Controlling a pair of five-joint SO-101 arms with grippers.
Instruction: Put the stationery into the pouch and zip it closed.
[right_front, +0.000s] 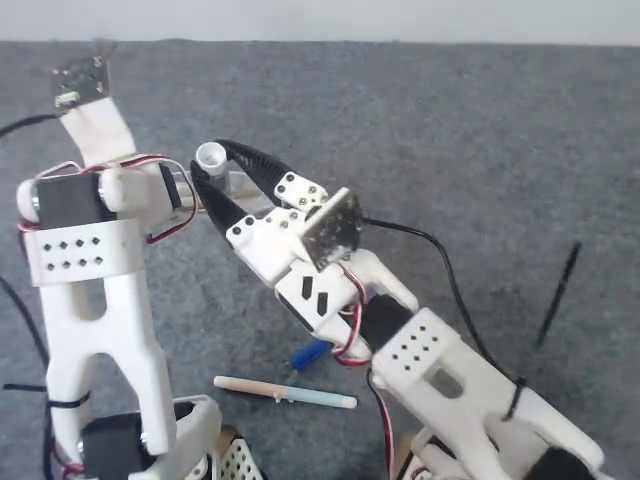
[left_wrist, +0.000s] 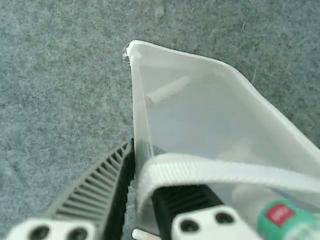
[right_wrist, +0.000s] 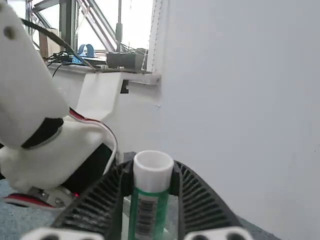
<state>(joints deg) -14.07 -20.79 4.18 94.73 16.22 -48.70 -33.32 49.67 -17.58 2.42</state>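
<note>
My left gripper (left_wrist: 145, 170) is shut on the white zipper edge of a clear pouch (left_wrist: 200, 115), holding it up above the grey carpet. A white item with a red mark (left_wrist: 165, 92) lies inside the pouch. My right gripper (right_front: 212, 162) is shut on a glue stick (right_front: 211, 155) with a white cap and green body (right_wrist: 150, 200), right next to the pouch (right_front: 240, 188). The glue stick's green end (left_wrist: 282, 217) sits at the pouch's opening. A cream and pale blue pen (right_front: 285, 392) lies on the carpet between the arm bases.
A small blue item (right_front: 308, 352) lies under the right arm. A black cable tie end sticks out from the right arm. The left arm's white body (right_wrist: 45, 150) stands close beside the right gripper.
</note>
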